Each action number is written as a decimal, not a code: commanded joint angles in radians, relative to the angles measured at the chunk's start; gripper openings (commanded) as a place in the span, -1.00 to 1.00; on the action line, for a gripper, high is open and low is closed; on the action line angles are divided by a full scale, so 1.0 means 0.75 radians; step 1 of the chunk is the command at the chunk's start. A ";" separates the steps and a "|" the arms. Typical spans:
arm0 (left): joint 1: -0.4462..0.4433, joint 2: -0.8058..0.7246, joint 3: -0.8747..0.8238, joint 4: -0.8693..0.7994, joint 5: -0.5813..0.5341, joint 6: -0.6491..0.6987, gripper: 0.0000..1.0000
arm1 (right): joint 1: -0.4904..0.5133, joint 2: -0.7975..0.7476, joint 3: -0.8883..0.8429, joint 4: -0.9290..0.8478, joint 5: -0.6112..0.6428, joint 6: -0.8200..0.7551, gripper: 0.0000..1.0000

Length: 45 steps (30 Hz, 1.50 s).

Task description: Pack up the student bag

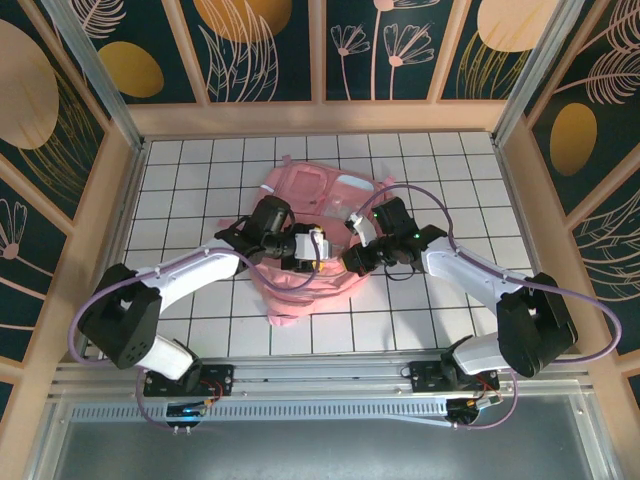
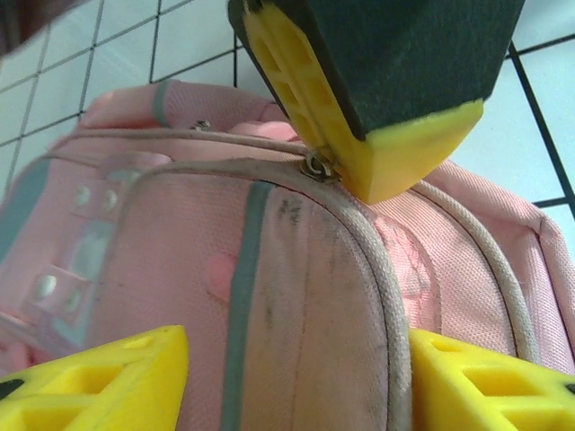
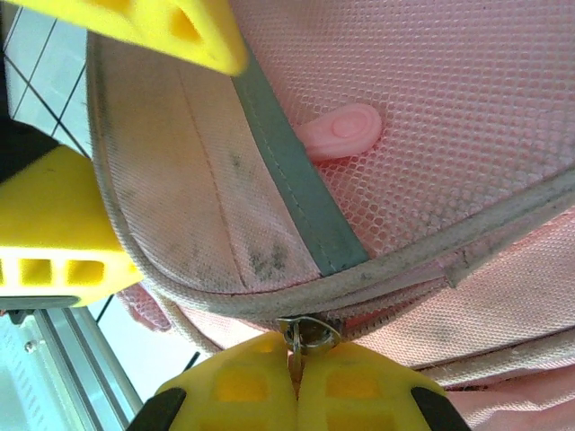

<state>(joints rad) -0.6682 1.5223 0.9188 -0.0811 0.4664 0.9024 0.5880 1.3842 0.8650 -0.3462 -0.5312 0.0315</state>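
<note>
1. the student bag [image 1: 300, 190] lies flat on the white gridded desk [image 1: 190, 180], about mid-desk, with both arms reaching over its near half.
2. the right claw [image 3: 296, 359] sits at the edge of the bag's front pocket, its yellow fingers pressed together and pinching the metal zipper pull [image 3: 305, 334].
3. the left claw [image 2: 296, 346] hangs just above the same pocket, spread wide, with one yellow finger on each side of the pocket panel and nothing gripped.
4. a grey strip [image 3: 296, 193] runs down the pocket; beside it sits a small pink rubber patch [image 3: 346, 128], any marking on it too faint to read.
5. dark smudges [image 3: 265, 260] stain the pocket fabric near the piping.
</note>
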 commanded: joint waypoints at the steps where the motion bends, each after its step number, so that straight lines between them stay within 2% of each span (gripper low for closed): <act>1: -0.028 0.062 0.058 -0.063 -0.015 0.030 0.10 | 0.005 -0.045 0.024 0.090 -0.126 -0.010 -1.00; 2: -0.028 0.076 0.064 -0.108 -0.010 0.048 -0.14 | 0.005 -0.038 0.030 0.086 -0.127 -0.016 -1.00; 4: -0.029 0.095 0.120 -0.162 -0.016 0.078 -0.78 | 0.005 -0.023 0.062 0.040 -0.106 -0.031 -1.00; 5: -0.029 0.099 0.130 -0.182 -0.029 0.090 -1.00 | 0.005 -0.020 0.067 0.027 -0.081 -0.038 -1.00; 8: -0.030 0.069 0.114 -0.201 -0.044 0.132 -1.00 | -0.019 -0.034 0.037 0.036 0.073 -0.044 -1.00; 11: -0.029 0.025 0.080 -0.211 -0.007 0.222 -1.00 | -0.128 -0.063 -0.038 0.116 0.215 -0.009 -0.98; 14: -0.029 0.029 0.056 -0.273 0.034 0.286 -1.00 | -0.230 -0.060 -0.091 0.230 0.161 -0.027 -0.91; 20: -0.029 -0.011 0.019 -0.233 0.090 0.296 -1.00 | -0.255 0.034 -0.074 0.362 0.194 -0.049 -0.83; 23: -0.029 -0.023 0.011 -0.187 0.058 0.240 -1.00 | -0.264 0.095 -0.010 0.315 0.205 -0.038 -0.68; 26: -0.029 -0.035 0.012 -0.106 0.025 0.090 -1.00 | -0.266 0.057 -0.013 0.294 0.211 -0.001 -0.54; 27: -0.028 -0.047 0.013 -0.078 0.023 0.018 -0.98 | -0.266 0.016 -0.034 0.295 0.238 0.017 -0.48; 29: -0.029 -0.081 0.021 -0.016 0.026 -0.175 -0.42 | -0.268 -0.071 -0.063 0.271 0.304 0.053 -0.37; 30: -0.029 -0.108 0.028 0.001 0.019 -0.274 -0.34 | -0.269 -0.116 -0.072 0.252 0.349 0.083 -0.32; 32: -0.028 -0.180 0.048 0.046 -0.043 -0.507 -0.34 | -0.275 -0.198 -0.104 0.241 0.376 0.124 -0.21; 33: -0.029 -0.222 0.055 0.065 -0.112 -0.623 -0.35 | -0.279 -0.228 -0.119 0.231 0.428 0.158 -0.12; 34: -0.029 -0.260 0.059 0.075 -0.175 -0.714 -0.28 | -0.286 -0.245 -0.122 0.218 0.466 0.176 -0.08; 37: -0.028 -0.377 0.063 0.074 -0.436 -0.983 0.26 | -0.315 -0.245 -0.088 0.131 0.604 0.258 -0.05; 39: -0.009 -0.434 0.063 0.055 -0.596 -1.117 0.51 | -0.339 -0.237 -0.055 0.081 0.732 0.330 -0.02; 40: 0.009 -0.455 0.064 0.039 -0.626 -1.147 0.55 | -0.347 -0.249 -0.051 0.082 0.805 0.350 0.00; 41: 0.036 -0.481 0.064 0.027 -0.662 -1.174 0.55 | -0.354 -0.276 -0.056 0.098 0.898 0.357 0.15; 42: 0.068 -0.507 0.063 0.022 -0.692 -1.189 0.55 | -0.360 -0.329 -0.080 0.143 0.978 0.344 0.97; 45: 0.223 -0.591 0.007 0.058 -0.835 -1.279 0.80 | -0.371 -0.541 -0.216 0.386 1.113 0.292 0.98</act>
<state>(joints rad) -0.5861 1.1290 0.9463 -0.0551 0.0078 0.0956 0.3191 1.1172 0.7544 -0.1944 0.1001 0.2428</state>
